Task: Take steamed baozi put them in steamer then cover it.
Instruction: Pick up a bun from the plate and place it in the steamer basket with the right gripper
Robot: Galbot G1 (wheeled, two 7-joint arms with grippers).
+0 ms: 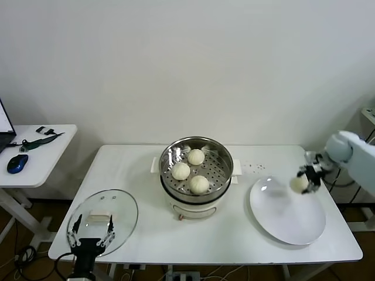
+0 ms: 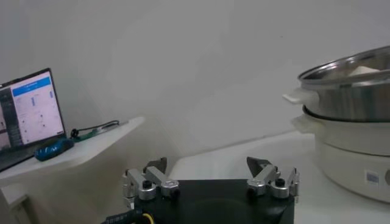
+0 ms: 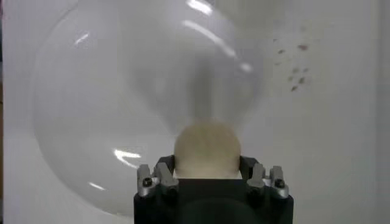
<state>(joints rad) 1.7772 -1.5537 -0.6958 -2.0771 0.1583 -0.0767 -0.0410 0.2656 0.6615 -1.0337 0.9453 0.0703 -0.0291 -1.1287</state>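
Note:
Three cream-white baozi [image 1: 181, 171] [image 1: 195, 156] [image 1: 199, 184] lie on the perforated tray of the steel steamer [image 1: 226, 174] at the table's middle. My right gripper [image 1: 305, 178] is shut on the fourth baozi [image 1: 299, 184] and holds it above the far side of the white plate [image 1: 293, 222]. In the right wrist view the bun [image 3: 207, 146] sits between the fingers above the plate [image 3: 109, 91]. The glass cover [image 1: 126, 213] with its white handle lies flat at the table's front left. My left gripper [image 1: 91, 231] is open, parked over the cover's near edge.
A side table [image 1: 53, 149] at the left holds a blue mouse [image 1: 17, 163] and a laptop edge. The steamer [image 2: 347, 91] also shows in the left wrist view. Small dark specks [image 1: 256, 168] lie on the table behind the plate.

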